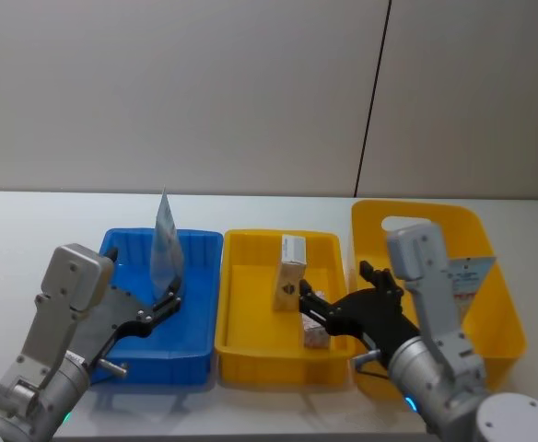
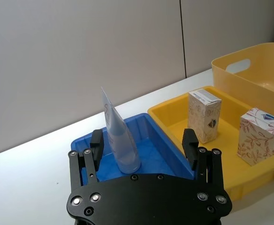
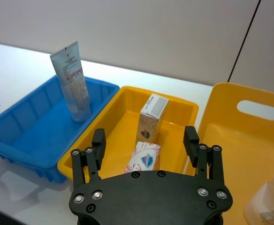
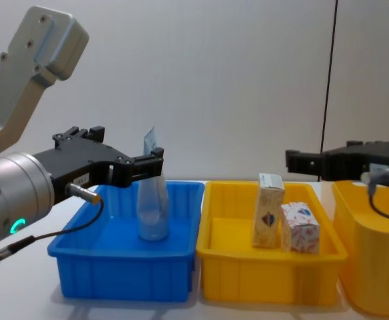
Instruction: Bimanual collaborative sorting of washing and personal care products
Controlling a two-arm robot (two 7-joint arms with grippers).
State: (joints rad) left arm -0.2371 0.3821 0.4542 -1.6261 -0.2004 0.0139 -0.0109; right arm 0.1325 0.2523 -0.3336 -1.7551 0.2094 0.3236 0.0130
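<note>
On a white table (image 1: pixel 29 230), left to right: blue bin (image 4: pixel 124 280), shallow yellow bin (image 4: pixel 268 277) and, largest of the three, a deep yellow tub (image 1: pixel 416 214) with a cut-out handle in its far wall.

Reaching in over the blue bin's near side, the left gripper (image 2: pixel 143 137), fingers spread wide and clamped on nothing, the tube just beyond the tips and close to one of them; contact between finger and tube impossible to tell.

Held low over the near right part of the shallow yellow bin, the right gripper (image 3: pixel 145 136), likewise wide apart and empty, both cartons just beyond its fingertips.

Inside the deep tub, partly hidden behind the right arm, a second pale squeeze tube (image 1: pixel 470 274).

Standing cap down in the blue bin, flat crimped end up, the whitish squeeze tube (image 3: pixel 73 82).

Upright near the middle of the shallow yellow bin, the taller beige carton (image 3: pixel 148 117).

Just beside it on the robot's side, the squat white carton (image 2: pixel 261 136) with red-blue pattern.
</note>
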